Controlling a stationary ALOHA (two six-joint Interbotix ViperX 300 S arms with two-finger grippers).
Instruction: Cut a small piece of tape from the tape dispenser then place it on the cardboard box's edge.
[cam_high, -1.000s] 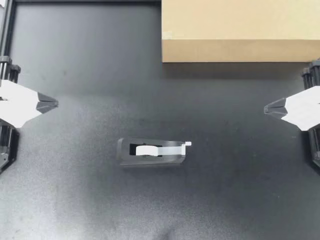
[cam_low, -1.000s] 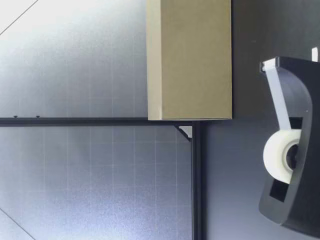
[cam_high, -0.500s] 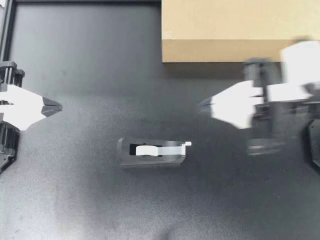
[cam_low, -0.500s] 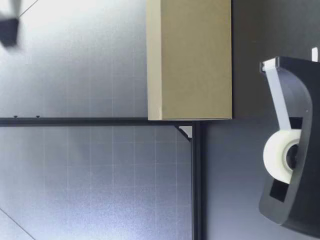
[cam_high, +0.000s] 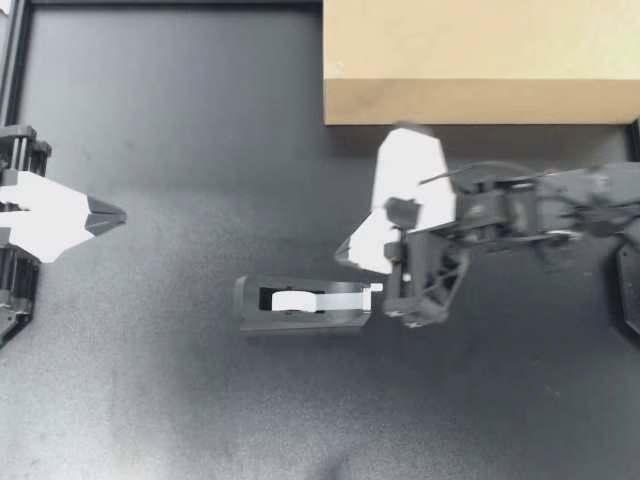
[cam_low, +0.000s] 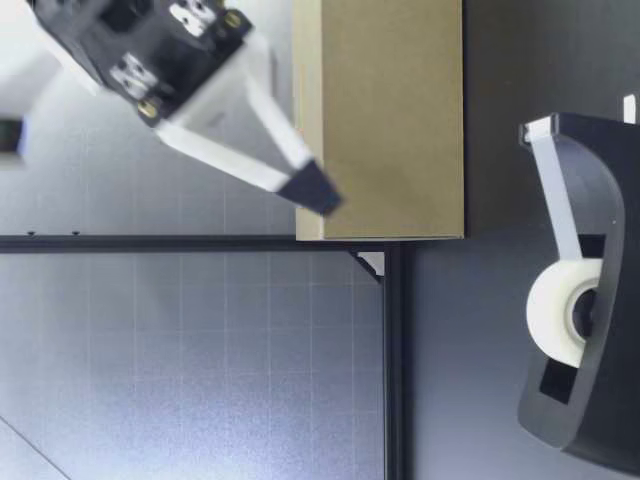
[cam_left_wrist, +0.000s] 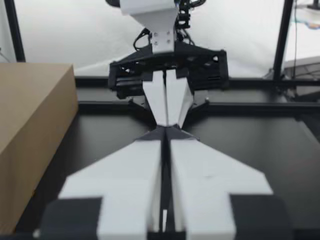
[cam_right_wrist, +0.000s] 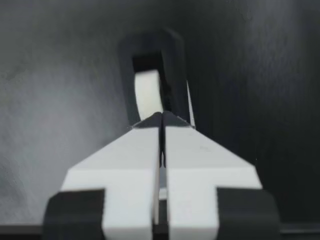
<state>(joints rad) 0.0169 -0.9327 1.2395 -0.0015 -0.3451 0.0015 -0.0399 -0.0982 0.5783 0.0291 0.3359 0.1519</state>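
Mid-worktop, tape dispenser (cam_high: 303, 305): roughly central on the worktop (cam_high: 150, 400), a shade toward the near edge. Long axis runs left edge to right edge, cutter end toward the right edge.
Tape: roll (cam_high: 290, 299) seated in the body. Strip runs to the cutter, free tab (cam_high: 375, 289) poking past it. Uncut, as far as I can see.
Cardboard box (cam_high: 480, 60): far-right corner, front face toward the dispenser, well apart from it. No tape visible on any edge.
Right gripper (cam_high: 345, 256): reaches in from the right edge, tips over the bare ground between box and dispenser, near the cutter end. Fingers pressed together, nothing between them. Low view puts it up off the table, seemingly higher than the dispenser's top.
Left gripper (cam_high: 108, 213): at the left edge, well apart from everything. Fingers together, empty.
Progress: nothing done yet. Tab not gripped, no piece cut, nothing placed.
Left to do, by my reckoning: part the right fingers, come down on the tab, draw out a short length, tear it on the cutter, carry it to the box edge, press it down.
In the way: route from cutter to box looks bare. Frame rail (cam_low: 392, 400) along the far edge, no bearing.
Risk: dispenser stands unheld, so a pull on the tape may drag or tip it.
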